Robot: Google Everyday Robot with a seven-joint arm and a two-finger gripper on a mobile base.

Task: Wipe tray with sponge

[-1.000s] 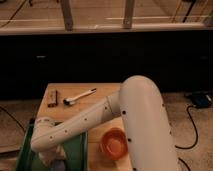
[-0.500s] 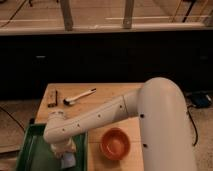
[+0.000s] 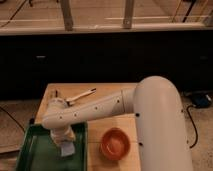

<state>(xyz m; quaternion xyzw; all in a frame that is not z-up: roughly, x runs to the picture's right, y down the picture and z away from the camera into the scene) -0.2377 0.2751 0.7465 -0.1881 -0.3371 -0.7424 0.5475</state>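
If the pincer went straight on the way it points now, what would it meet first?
Most likely the tray's floor, with the small pale blue-white sponge block held in the pincer, which points down into the dark green shallow rectangular tray. The tray floor lies beneath.

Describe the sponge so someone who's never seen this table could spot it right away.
On the wooden table, look left of the orange bowl to the dark green tray. The sponge is there, held in the robot's hand, which hangs over the tray. It is the only small pale blue block there.
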